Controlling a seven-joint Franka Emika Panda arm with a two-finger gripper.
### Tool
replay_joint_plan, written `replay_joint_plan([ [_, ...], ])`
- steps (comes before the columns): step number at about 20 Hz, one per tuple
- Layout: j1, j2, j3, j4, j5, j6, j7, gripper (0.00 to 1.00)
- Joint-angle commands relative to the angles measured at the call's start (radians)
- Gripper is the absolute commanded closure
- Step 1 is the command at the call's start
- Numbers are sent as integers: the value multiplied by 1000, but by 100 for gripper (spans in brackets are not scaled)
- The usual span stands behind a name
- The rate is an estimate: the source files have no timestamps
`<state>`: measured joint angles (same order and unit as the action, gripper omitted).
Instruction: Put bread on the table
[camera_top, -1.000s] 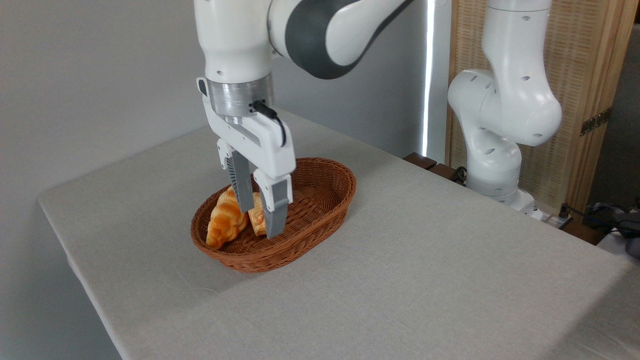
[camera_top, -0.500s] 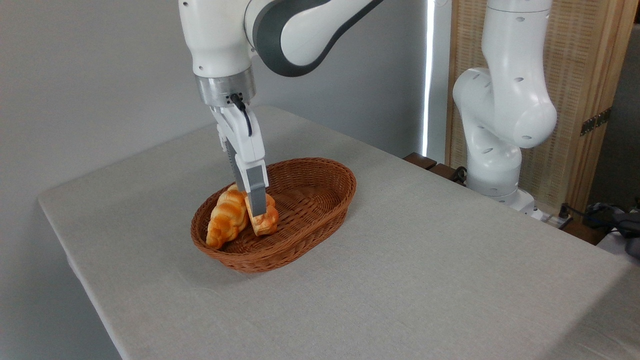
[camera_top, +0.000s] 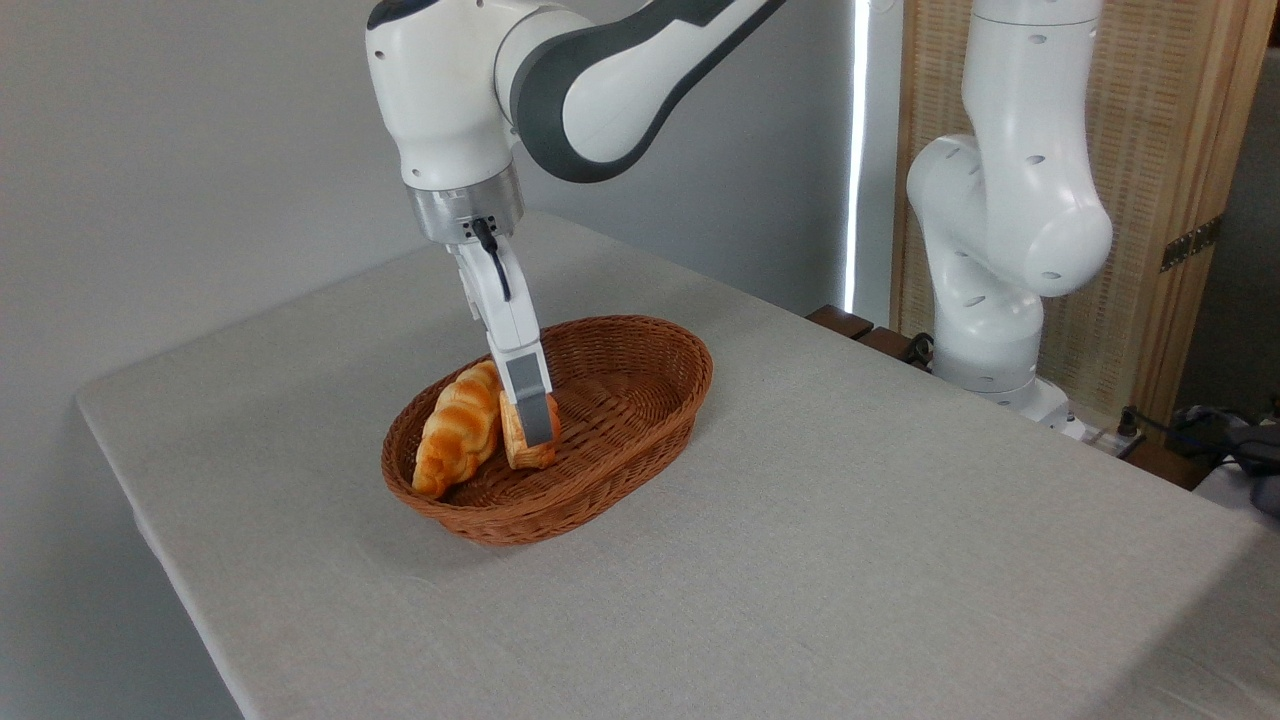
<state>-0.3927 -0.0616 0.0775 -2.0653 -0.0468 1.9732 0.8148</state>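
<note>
The bread (camera_top: 513, 440), a stubby golden-orange lump with a paler side, stands in the brown wicker basket (camera_top: 690, 385) on the grey-beige table (camera_top: 800, 560). My gripper (camera_top: 536, 428) reaches down into the basket, turned edge-on to the camera. Its near grey finger (camera_top: 530, 400) lies across the front of the bread, and bread shows on both sides of it. The far finger is hidden, so the gap between the fingers cannot be read. The bread rests on the basket floor.
A longer ridged croissant roll (camera_top: 455, 430) lies in the basket just left of the bread, close to the finger. The arm's white base (camera_top: 1000, 250) stands at the table's right back edge, with a wooden screen (camera_top: 1180, 150) behind it.
The gripper has turned from facing the camera with fingers spread around the bread to edge-on. It has sunk lower, and the bread now stands more upright.
</note>
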Motion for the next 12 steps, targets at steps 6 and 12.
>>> replay_joint_plan([
  [6,-12,6,11,-7,10,-7,6,56],
  [12,-12,6,11,-7,8,-8,3,66],
])
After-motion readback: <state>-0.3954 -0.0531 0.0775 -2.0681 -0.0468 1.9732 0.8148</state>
